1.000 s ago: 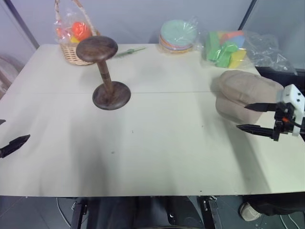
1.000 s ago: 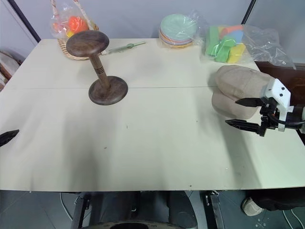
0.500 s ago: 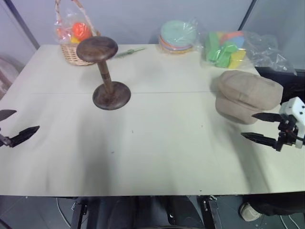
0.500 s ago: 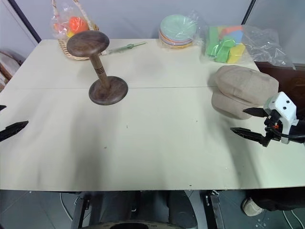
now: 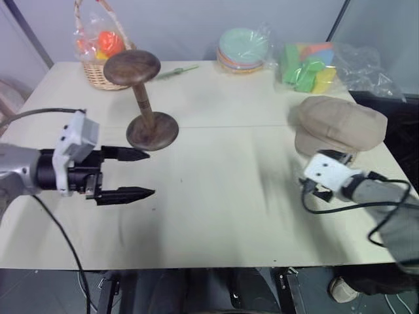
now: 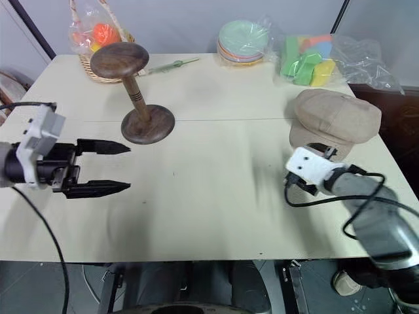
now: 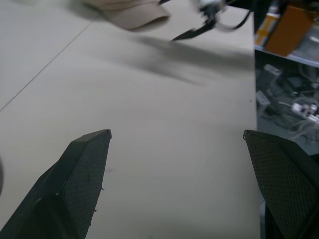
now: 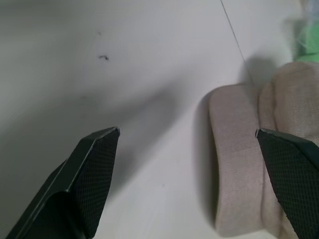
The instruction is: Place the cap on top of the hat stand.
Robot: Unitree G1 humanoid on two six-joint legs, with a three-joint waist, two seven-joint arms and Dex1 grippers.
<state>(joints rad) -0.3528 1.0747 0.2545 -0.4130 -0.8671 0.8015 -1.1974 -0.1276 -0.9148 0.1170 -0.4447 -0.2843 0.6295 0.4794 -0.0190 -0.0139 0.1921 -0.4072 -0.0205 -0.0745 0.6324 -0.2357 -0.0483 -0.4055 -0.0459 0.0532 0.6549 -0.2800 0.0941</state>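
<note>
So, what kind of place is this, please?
Probably a lab or test room: a plain table holding bagged props such as the foam blocks and stacked plates, with loose cables and equipment beside it.

The two head views look forward and down from above the near edge of the pale surface (image 5: 216,196), taking in its whole width up to the far wall. They share nearly the same scene, set slightly sideways from one another. The left wrist view sits low and close over the surface, facing across it toward the cap (image 7: 130,14) and the right end effector (image 7: 192,32). The right wrist view is closer still, looking along its own fingers (image 8: 87,174) at the cap's brim beside them.
</note>
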